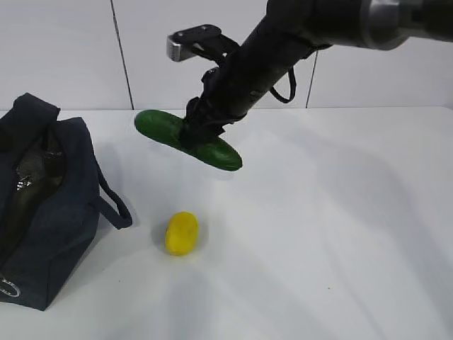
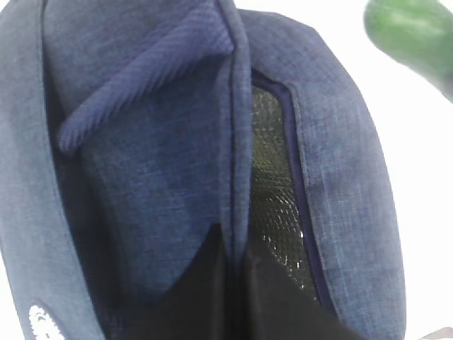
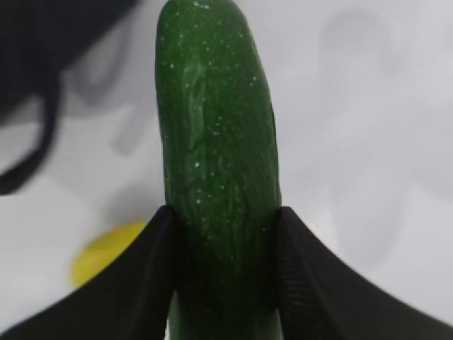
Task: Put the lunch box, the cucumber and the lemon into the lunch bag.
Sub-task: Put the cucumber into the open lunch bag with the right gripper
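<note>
The right gripper (image 1: 200, 131) pinches the cucumber (image 1: 187, 139) around its middle and holds it in the air above the white table (image 1: 340, 227); the dark green vegetable hangs nearly level, tilted a little, with one end toward the lunch bag (image 1: 49, 212) and the other pointing out over the bare tabletop; its shadow falls on the surface below it. In the right wrist view the two black fingers (image 3: 152, 273) press against either side of the cucumber (image 3: 216, 156), which runs away from the camera; the lemon (image 3: 106, 251) shows as a yellow blur low on the left, and a dark strap of the bag crosses the upper left corner.

The lemon (image 1: 181, 232) lies on the table in front of the raised cucumber, near the bag yet apart from it, just beyond the loop handle (image 1: 113, 205) that droops from the bag's side. The navy bag sits at the left edge of the table with its top gaping; a dark, glinting interior shows through the opening.

The left wrist view looks down at close range onto the lunch bag (image 2: 141, 177); a slit in the fabric reveals a shiny lining (image 2: 272, 191), and an end of the cucumber (image 2: 414, 35) appears in the upper right corner; the left gripper itself shows dark at the bottom centre, and its fingers are pressed together on the bag's fabric edge. The lunch box cannot be made out in any view.
</note>
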